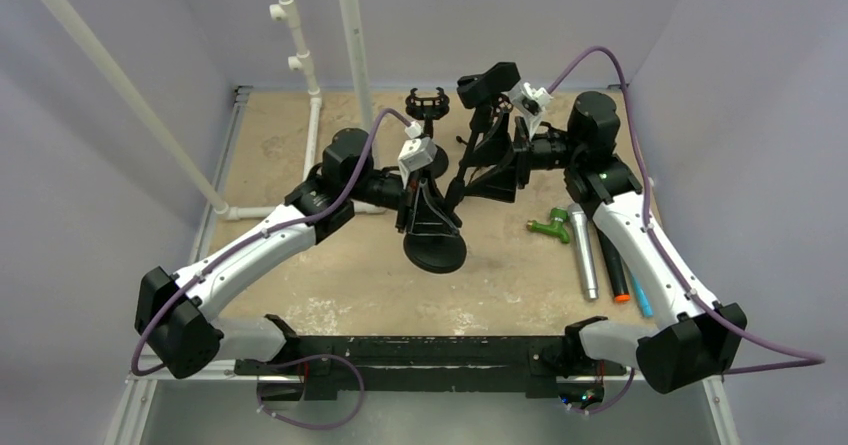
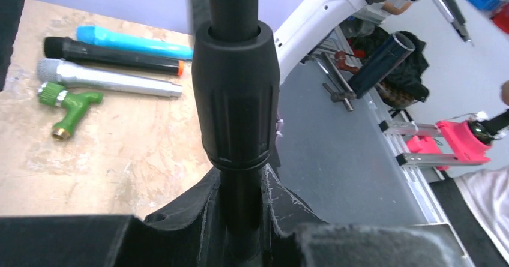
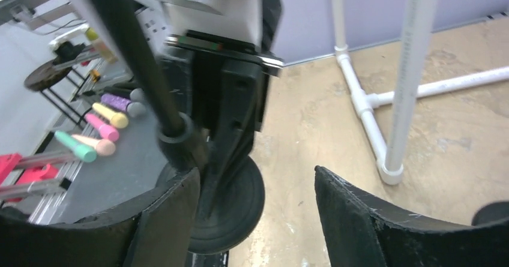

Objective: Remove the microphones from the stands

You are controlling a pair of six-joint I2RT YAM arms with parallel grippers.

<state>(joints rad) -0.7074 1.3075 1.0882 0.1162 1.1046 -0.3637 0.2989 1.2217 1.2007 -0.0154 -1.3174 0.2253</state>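
As I read the top view, left gripper [image 1: 432, 230] is clamped on the stand [image 1: 445, 257] pole just above its base, silver microphone [image 1: 582, 250] lying on the table [image 1: 330, 295] by the right arm; left wrist, fingers [image 2: 180, 231] pinch the pole below its collar [image 2: 235, 93]; right wrist, right gripper [image 3: 255, 219] jaws apart beside the stand.

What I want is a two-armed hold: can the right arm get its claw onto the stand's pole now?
Probably yes. The right claw is open close beside the pole, with nothing between them. The left claw grips the same pole, leaving bare length free.
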